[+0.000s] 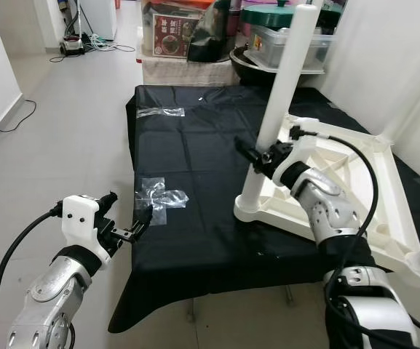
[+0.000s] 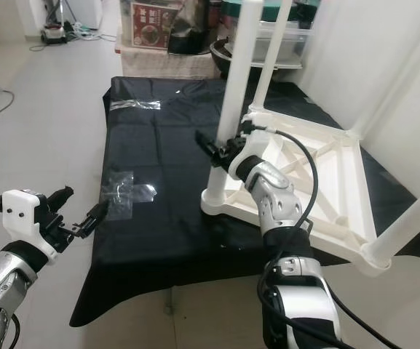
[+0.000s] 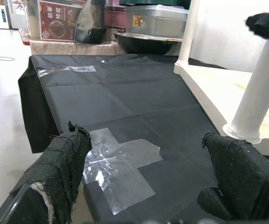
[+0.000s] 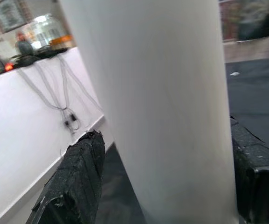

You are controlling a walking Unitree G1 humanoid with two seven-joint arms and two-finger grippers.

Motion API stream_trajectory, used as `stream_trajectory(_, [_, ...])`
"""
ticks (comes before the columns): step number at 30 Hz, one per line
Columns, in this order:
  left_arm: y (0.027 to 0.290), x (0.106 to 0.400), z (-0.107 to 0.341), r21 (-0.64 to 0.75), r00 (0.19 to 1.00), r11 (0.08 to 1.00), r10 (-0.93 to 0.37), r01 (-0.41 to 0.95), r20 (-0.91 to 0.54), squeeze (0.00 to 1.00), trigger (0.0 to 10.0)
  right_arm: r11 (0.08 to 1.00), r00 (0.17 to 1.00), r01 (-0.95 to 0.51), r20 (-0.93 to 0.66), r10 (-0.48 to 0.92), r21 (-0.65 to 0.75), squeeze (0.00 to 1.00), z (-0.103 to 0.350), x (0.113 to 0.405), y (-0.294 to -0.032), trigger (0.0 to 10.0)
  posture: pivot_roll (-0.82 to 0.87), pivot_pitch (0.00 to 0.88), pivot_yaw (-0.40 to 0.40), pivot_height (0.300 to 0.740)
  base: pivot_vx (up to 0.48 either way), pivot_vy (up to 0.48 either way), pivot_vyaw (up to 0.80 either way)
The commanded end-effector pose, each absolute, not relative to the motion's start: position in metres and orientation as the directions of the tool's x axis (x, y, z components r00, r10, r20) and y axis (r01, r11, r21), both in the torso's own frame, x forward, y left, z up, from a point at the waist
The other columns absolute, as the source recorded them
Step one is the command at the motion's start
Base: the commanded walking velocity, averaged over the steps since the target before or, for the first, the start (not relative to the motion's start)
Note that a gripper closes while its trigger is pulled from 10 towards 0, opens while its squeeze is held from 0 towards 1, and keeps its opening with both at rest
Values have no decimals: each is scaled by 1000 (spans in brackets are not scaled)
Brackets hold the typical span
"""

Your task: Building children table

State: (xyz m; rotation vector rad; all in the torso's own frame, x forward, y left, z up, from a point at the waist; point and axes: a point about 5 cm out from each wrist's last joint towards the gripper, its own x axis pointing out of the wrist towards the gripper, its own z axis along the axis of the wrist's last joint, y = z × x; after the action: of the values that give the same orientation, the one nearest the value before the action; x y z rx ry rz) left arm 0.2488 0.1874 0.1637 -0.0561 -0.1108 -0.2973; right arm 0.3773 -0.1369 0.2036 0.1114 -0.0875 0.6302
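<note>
White plastic children's table top (image 1: pixel 341 196) lies upside down on the black cloth-covered work surface (image 1: pixel 195 153), underside ribs facing up, presumably so the legs can be driven into the corner sockets from above. Tall white cylindrical leg (image 1: pixel 282 102) stands upright in the corner socket nearest me; other legs rise at the far corners and one at the near right corner. My right gripper (image 1: pixel 257 156) is at that near leg, around the middle of the shaft, well above the socket, black fingers (image 4: pixel 73 177) spread either side of it; in the right wrist view the leg sits between them, contact on both sides not clear. I judge a mid-shaft position suits pressing or twisting the leg home, with less leverage to tip the top. My left gripper (image 1: pixel 133 229) hovers off the cloth's near edge, well apart from the table top, spread and empty. Just beyond it, clear tape patch (image 1: pixel 159 196) on the cloth, likely pinning it. Boxes and a dark bowl behind the top.
</note>
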Motion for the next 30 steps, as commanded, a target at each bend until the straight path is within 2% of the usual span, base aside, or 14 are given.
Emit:
stream_trajectory(1, [185,249,161,-45,947,950,-302,308,110,0,10000,720,725,-688,55,686,87,0,183,371,-116,7451,158,0,-122,740,0,0,0])
stream_trajectory(2, [185,248,161,-44,947,950,-302,308,109,0,10000,722,728,-685,50,684,97,0,178,372,-114,0,163,0,-123,740,0,0,0])
stream_trajectory(7, [185,247,161,-42,947,951,-302,307,107,0,10000,781,787,-616,31,616,107,0,172,378,-114,0,159,0,-119,740,0,0,0])
stream_trajectory(8, [185,247,161,-42,947,950,-302,308,105,0,10000,891,892,-446,-43,451,88,0,166,386,-124,0,158,0,-119,740,0,0,0])
stream_trajectory(9, [185,247,161,-42,947,950,-302,308,105,0,10000,891,892,-446,-43,451,88,0,166,386,-124,0,158,0,-119,740,0,0,0])
stream_trajectory(10, [186,246,161,-43,947,950,-303,309,105,0,10000,1000,975,-28,-220,27,2,0,147,389,-158,0,145,0,-117,740,0,0,0])
stream_trajectory(11, [186,246,161,-43,947,950,-303,309,105,0,10000,957,909,261,-301,-288,-129,0,136,384,-183,0,145,0,-118,740,0,0,0])
stream_trajectory(14, [186,246,161,-43,947,950,-303,309,105,0,10000,957,909,261,-301,-288,-129,0,136,384,-183,0,145,0,-118,740,0,0,0])
stream_trajectory(19, [186,245,162,-43,948,951,-300,306,108,0,10000,864,800,455,-327,-503,-217,0,121,360,-194,0,147,0,-114,740,0,0,0])
stream_trajectory(20, [186,246,162,-42,948,951,-300,305,108,0,10000,898,839,400,-320,-439,-184,0,124,352,-178,5686,136,0,-106,740,0,0,0])
stream_trajectory(21, [186,246,162,-41,948,951,-300,306,107,0,10000,938,883,318,-316,-347,-141,0,128,350,-164,10000,134,0,-106,740,0,0,0])
stream_trajectory(28, [187,246,161,-40,947,951,-302,307,106,0,10000,973,925,211,-303,-231,-99,0,131,354,-149,10000,134,0,-106,740,0,0,0])
stream_trajectory(29, [187,247,162,-37,950,953,-294,299,109,0,10000,977,950,209,-229,-212,-39,1000,145,363,-150,10000,135,0,-118,740,0,0,0])
stream_trajectory(30, [187,247,162,-37,950,953,-294,299,109,0,10000,977,950,209,-229,-212,-39,1000,145,363,-150,10000,135,0,-118,740,0,0,0])
